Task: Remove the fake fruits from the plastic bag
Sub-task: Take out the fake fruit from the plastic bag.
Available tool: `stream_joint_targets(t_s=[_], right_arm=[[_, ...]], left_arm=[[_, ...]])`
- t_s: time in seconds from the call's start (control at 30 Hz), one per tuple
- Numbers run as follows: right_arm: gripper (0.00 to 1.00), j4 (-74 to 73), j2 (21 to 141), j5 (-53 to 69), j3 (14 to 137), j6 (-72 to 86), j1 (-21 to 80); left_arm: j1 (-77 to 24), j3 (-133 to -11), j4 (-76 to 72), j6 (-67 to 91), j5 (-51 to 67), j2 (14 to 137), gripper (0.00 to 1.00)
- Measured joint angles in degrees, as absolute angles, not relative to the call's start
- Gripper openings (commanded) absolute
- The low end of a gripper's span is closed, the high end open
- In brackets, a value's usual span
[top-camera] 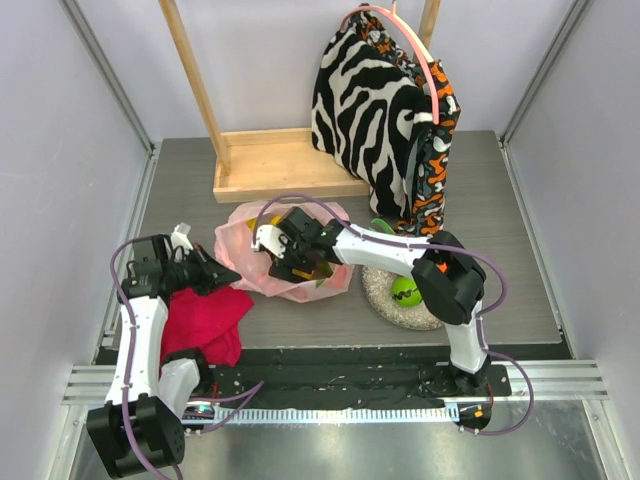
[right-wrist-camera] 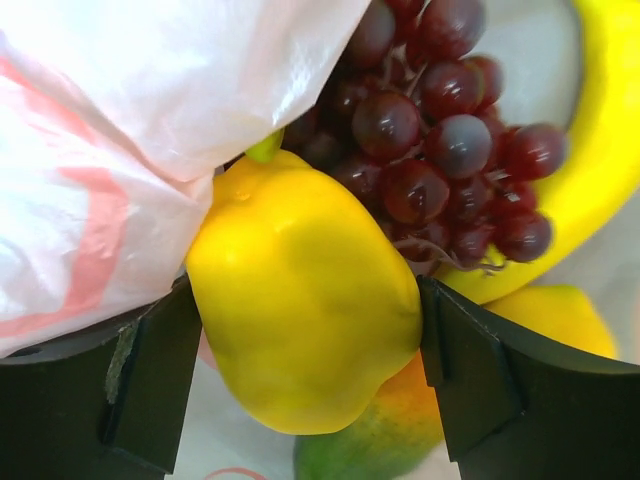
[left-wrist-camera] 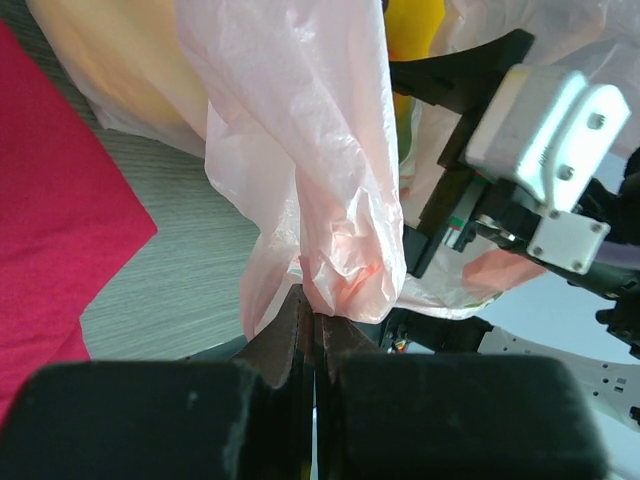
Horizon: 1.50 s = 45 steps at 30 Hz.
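Right gripper [right-wrist-camera: 310, 340] sits lower, fingers clamped on both flanks of the yellow pepper [right-wrist-camera: 300, 280] inside the plastic bag [right-wrist-camera: 130, 130]. Grapes [right-wrist-camera: 430, 130] lie at its 1 o'clock, banana [right-wrist-camera: 590, 170] at 3. Left gripper [left-wrist-camera: 315, 335] pinches the bag's bunched film, jaws together; red cloth [left-wrist-camera: 60, 200] at 9 o'clock.

Fake fruits [right-wrist-camera: 300, 300] inside crumpled pink plastic bag [top-camera: 236, 250]

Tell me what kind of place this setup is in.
Most likely a robot lab test cell: panel walls in metal framing, left arm and right arm bolted to a rail, and staged props such as a zebra-patterned bag on a wooden stand.
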State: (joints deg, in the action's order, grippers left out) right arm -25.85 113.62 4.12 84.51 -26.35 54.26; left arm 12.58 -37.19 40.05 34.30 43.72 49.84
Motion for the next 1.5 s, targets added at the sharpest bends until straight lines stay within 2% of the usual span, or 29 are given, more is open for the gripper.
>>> stream_joint_targets(t_s=[0.17, 0.4, 0.57, 0.73, 0.9, 1.03, 1.1, 1.27, 1.5], right_arm=[[0.54, -28.16, 110.19, 4.10, 84.99, -30.06, 53.36], [0.54, -31.75, 97.36, 5.15, 86.28, -30.87, 48.10], [0.53, -34.22, 90.26, 8.71, 89.80, -27.83, 41.23], [0.56, -40.88, 83.15, 10.98, 87.42, -27.88, 31.05], [0.57, -45.19, 76.77, 24.53, 81.01, -23.16, 14.46], [0.51, -39.09, 77.32, 37.60, 78.56, -9.28, 14.41], [0.52, -34.74, 79.15, 42.15, 78.81, -2.57, 15.42], [0.55, -34.85, 84.07, 44.51, 88.84, -0.97, 15.77], [0.54, -37.30, 80.53, 42.59, 103.63, -5.19, 12.14]], left_arm=[[12.58, -37.19, 39.66, 34.33, 43.70, 49.91, 0.00], [13.17, -37.21, 39.11, 34.33, 43.68, 51.42, 0.00], [13.26, -37.41, 38.87, 34.28, 43.64, 53.25, 0.00], [13.26, -38.26, 38.44, 34.13, 43.70, 54.54, 0.00], [13.21, -38.33, 37.45, 34.30, 44.49, 55.07, 0.00], [13.32, -38.57, 37.08, 34.33, 44.51, 56.60, 0.00], [13.30, -39.53, 37.15, 34.35, 44.58, 58.08, 0.00], [13.32, -42.92, 36.86, 34.30, 44.45, 59.51, 0.00], [14.17, -43.35, 36.53, 34.33, 44.01, 59.51, 0.00]])
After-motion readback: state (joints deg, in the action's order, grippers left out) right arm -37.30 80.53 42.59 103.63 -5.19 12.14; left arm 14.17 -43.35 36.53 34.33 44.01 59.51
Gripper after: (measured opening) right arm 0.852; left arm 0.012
